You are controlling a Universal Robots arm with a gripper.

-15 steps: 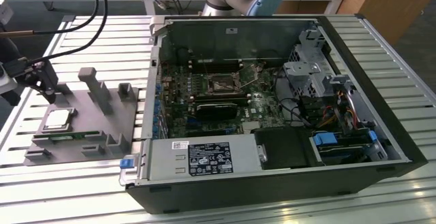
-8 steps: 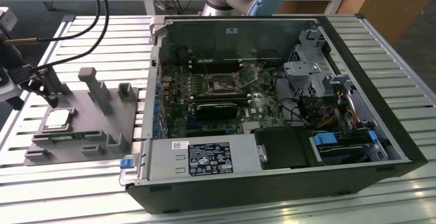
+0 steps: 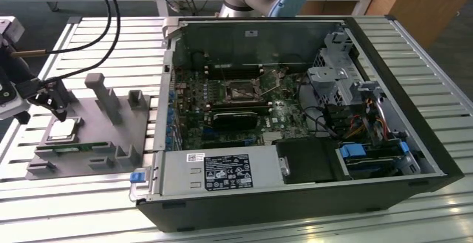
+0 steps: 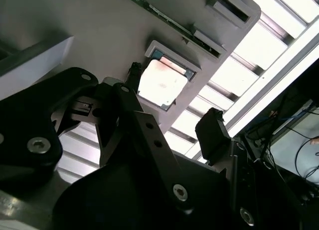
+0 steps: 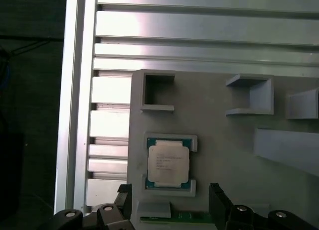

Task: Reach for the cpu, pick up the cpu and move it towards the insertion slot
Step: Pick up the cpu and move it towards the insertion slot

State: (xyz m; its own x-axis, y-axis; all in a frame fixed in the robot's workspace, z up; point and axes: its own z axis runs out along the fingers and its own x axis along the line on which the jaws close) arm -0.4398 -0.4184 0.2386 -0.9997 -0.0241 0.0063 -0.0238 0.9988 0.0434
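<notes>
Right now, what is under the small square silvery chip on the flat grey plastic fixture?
The silvery square chip sits in a raised-edged pocket of the grey plastic fixture. The pocket's edges show at two sides; the floor beneath is covered.

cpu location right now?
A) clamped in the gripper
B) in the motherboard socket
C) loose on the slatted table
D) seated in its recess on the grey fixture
D: the first wrist view shows the cpu lying flat in its recess on the grey fixture, with the open gripper hovering over it and not touching it.
</notes>
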